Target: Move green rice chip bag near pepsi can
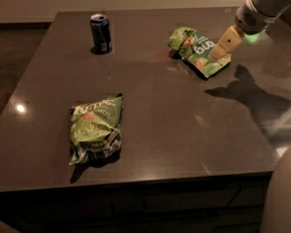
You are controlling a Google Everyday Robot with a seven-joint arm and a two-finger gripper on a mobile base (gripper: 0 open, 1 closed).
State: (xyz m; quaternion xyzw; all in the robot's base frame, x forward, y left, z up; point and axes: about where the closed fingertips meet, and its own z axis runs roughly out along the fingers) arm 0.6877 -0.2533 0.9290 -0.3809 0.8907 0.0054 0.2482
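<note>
The green rice chip bag point(198, 50) lies on the dark table point(165, 110) at the back right, wrinkly, with white lettering and chip pictures. The pepsi can point(101, 33) stands upright at the back left, well apart from the bag. My gripper point(222, 46) comes in from the upper right on a white arm; its tan finger hangs over the right end of the green rice chip bag, close above it.
A larger lime-green Kettle bag point(94, 127) lies near the table's front left. The table's front edge runs along the bottom, with dark floor to the left. The arm's shadow falls on the right part of the tabletop.
</note>
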